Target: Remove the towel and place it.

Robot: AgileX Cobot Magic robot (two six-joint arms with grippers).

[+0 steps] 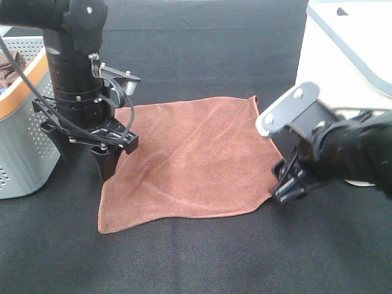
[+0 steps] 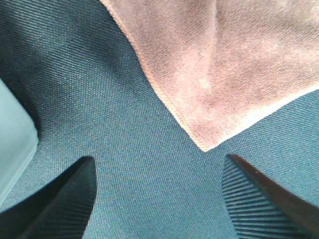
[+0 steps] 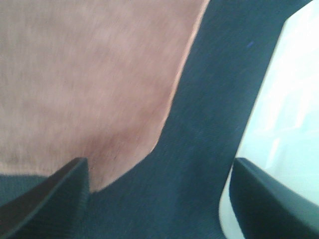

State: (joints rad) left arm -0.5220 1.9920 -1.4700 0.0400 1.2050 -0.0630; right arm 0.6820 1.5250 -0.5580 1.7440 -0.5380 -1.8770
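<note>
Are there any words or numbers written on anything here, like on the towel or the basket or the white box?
None: no words, numbers or signs can be read in any view.
towel: plain cloth, no tag showing.
grey basket: only holes and an orange rim.
white box: one small dark mark near its top, a shape and not a letter.

surface: I see black woven cloth (image 1: 202, 257) covering the whole table | left edge: grey perforated basket (image 1: 21, 153) with orange rim | right: white box (image 1: 349, 55) | light: even, bright
</note>
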